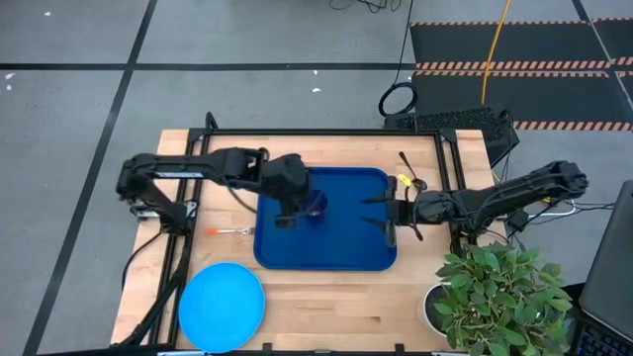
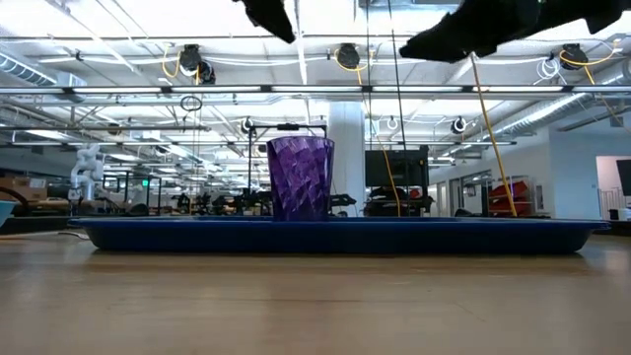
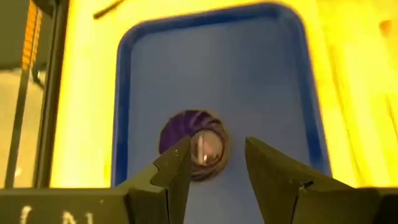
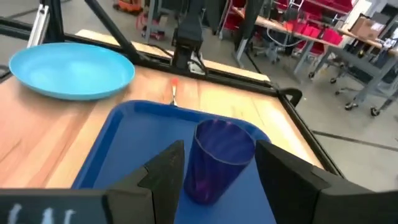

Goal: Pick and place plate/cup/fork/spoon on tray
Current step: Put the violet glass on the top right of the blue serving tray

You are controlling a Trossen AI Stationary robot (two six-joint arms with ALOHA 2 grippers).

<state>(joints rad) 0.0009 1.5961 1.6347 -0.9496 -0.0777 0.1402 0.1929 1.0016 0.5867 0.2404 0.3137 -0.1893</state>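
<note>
Left gripper (image 1: 287, 220): open, above the cup (image 1: 316, 204), which stands upright on the tray (image 1: 346, 247). Right gripper (image 1: 384, 213): open, over the tray's right edge. Plate (image 1: 221, 306), fork (image 1: 232, 230): on bench (image 1: 336, 307). Spoon (image 1: 410, 176): apparently beside tray.

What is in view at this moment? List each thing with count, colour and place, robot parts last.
tray: one, dark blue, table centre.
cup: one, purple, upright on the tray's left part.
plate: one, sky blue, on the table's front left, off the tray.
fork: one, silver with orange-red handle, on the table just left of the tray.
spoon: one, dark, on the table past the tray's back right corner.
plant: one, green, front right.
left gripper: open, above the cup.
right gripper: open, over the tray's right edge.
</note>
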